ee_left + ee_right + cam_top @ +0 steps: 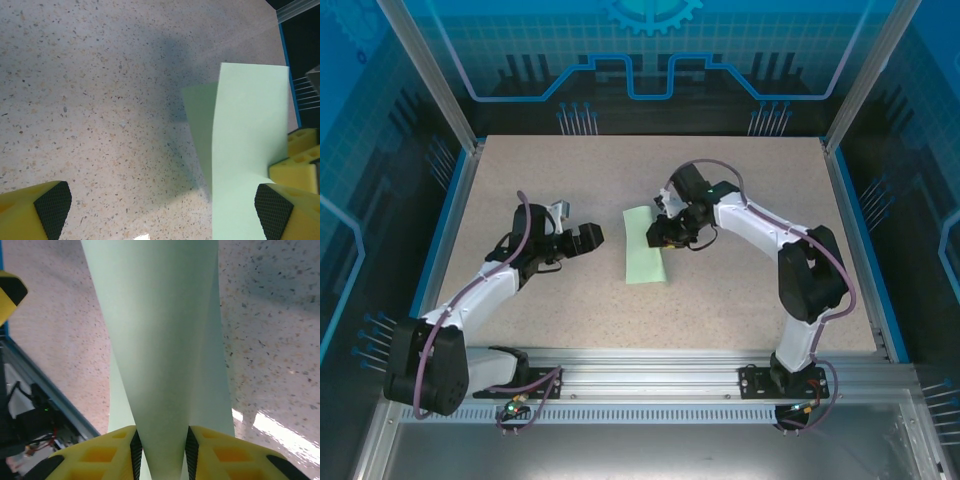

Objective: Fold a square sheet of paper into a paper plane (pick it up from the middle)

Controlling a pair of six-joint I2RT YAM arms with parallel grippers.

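The pale mint-green square sheet of thin paper point(645, 258) lies on the speckled beige tabletop point(750, 300) between the two arms. From above, the jaws of the right arm point(750, 225) sit at its right edge. The right wrist view shows more: they are partly open around the sheet point(160, 340), which curves up. The jaws of the left arm point(490, 285) stand wide, released, just beside the sheet.

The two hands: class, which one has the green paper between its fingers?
The right hand: it is partly open around the square sheet of paper, which rises between its yellow fingers. The left hand stands wide open beside the sheet, holding nothing.
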